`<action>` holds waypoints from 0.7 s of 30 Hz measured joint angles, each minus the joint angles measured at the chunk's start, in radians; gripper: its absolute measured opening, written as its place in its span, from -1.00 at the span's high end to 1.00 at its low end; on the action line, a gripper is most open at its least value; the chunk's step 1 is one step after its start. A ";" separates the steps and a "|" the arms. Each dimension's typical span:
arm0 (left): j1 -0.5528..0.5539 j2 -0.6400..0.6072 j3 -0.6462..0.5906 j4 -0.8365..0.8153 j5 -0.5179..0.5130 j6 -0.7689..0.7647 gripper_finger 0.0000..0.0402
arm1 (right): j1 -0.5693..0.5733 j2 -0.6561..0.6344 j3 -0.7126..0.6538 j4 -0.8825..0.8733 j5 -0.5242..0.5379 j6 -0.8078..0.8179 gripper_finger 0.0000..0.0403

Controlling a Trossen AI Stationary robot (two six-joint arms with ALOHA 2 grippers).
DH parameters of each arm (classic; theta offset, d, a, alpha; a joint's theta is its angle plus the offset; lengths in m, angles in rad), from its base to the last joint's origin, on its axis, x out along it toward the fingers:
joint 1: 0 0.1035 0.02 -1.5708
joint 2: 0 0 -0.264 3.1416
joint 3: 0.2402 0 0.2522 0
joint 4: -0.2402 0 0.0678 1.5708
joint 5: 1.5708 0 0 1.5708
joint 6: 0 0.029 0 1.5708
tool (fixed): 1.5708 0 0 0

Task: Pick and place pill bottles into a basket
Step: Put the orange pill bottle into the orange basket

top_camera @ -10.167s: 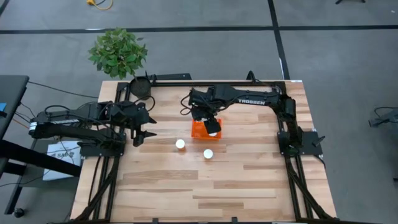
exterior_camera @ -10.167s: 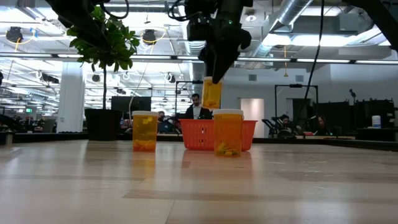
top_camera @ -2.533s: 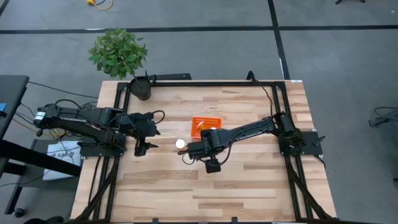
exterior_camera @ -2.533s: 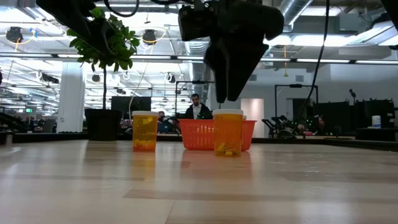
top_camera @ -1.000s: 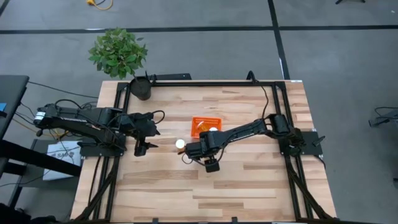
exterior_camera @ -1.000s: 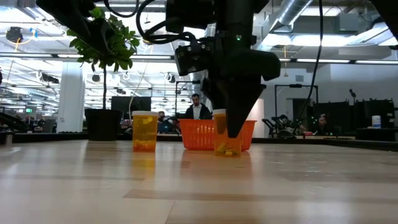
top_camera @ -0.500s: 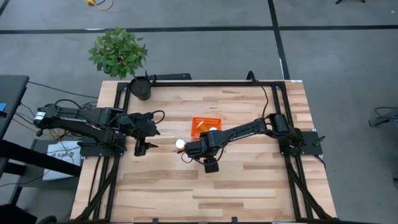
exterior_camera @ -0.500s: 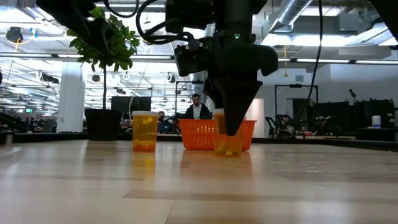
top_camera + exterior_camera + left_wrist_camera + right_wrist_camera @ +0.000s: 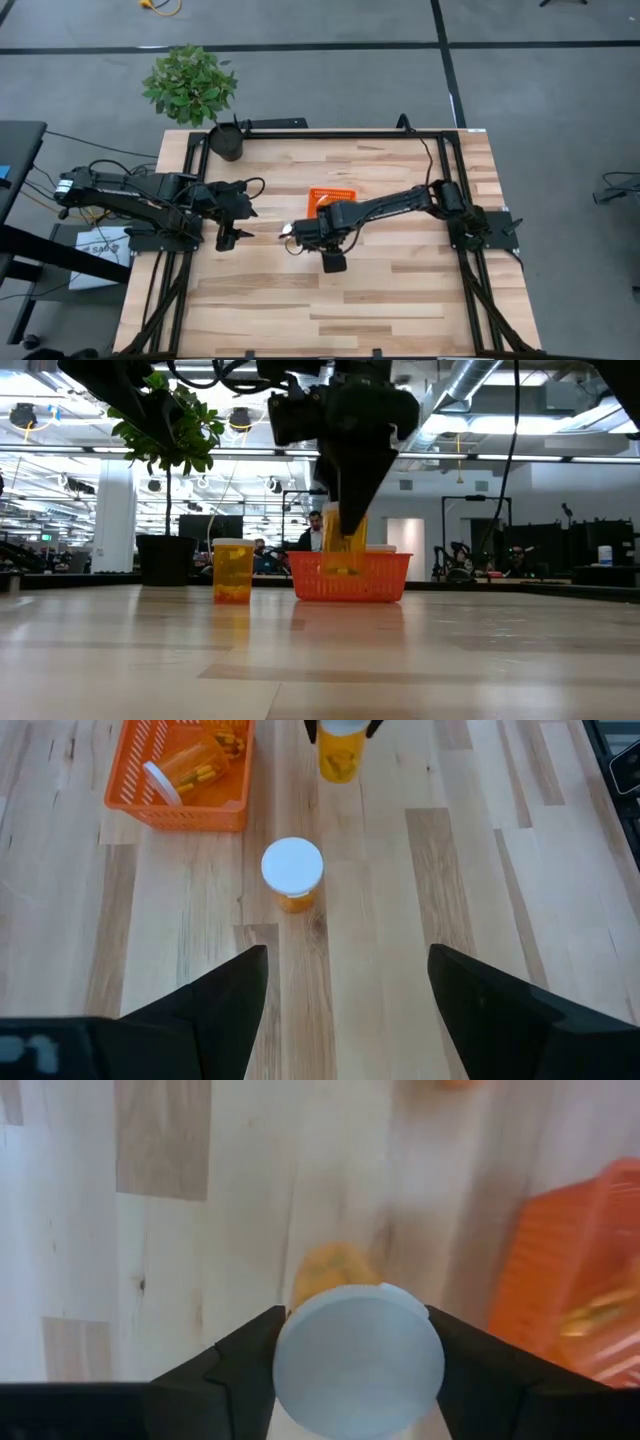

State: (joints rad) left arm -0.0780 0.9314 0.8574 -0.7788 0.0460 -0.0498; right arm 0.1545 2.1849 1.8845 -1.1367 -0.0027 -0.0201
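Note:
My right gripper is shut on a pill bottle, an orange cylinder with a white cap, and holds it above the table just in front of the orange basket. A second bottle stands upright on its base on the wood, left of the held one; it also shows in the low view. The basket has at least one bottle lying on its side inside. My left gripper is open and empty, left of the standing bottle, and also shows in the high view. My right gripper pinches the bottle's upper end, at the white cap, between its two fingers. The fingers come from above, pointing down. The bottle hangs upright below them, its base clear of the table.
A black pot with a green plant stands at the table's far left corner. Bare wood lies on the near side of the bottles. People and equipment show in the room beyond the table.
My right gripper has risen with the bottle that stood in front of the basket. The bottle has left the table and hangs upright, a little toward the table's left of where it stood. The other bottle has kept still, and my left arm has moved a little.

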 joint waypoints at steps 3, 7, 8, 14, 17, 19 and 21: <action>0.000 0.000 0.000 0.000 -0.001 0.000 -0.32 | -0.021 0.000 0.045 -0.038 0.000 -0.023 0.00; 0.000 0.000 0.000 0.000 -0.002 0.000 -0.32 | -0.058 0.000 0.100 -0.088 0.000 -0.050 0.05; 0.000 0.000 0.000 0.000 -0.002 0.000 -0.32 | -0.066 0.000 0.111 -0.097 0.001 -0.058 0.05; 0.000 0.000 0.000 0.000 -0.003 0.000 -0.32 | -0.131 -0.001 0.173 -0.153 0.009 -0.093 -0.06; 0.000 0.000 0.000 0.000 -0.005 0.000 -0.32 | -0.166 -0.001 0.192 -0.169 0.011 -0.122 0.00; 0.000 0.000 0.000 0.000 -0.005 0.000 -0.32 | -0.190 -0.001 0.198 -0.168 0.012 -0.143 0.05; 0.000 0.000 0.000 0.000 -0.005 0.000 -0.32 | -0.214 -0.001 0.198 -0.175 0.012 -0.158 0.05</action>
State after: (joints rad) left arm -0.0780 0.9314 0.8574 -0.7786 0.0406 -0.0498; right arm -0.0594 2.1842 2.0827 -1.3119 0.0090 -0.1786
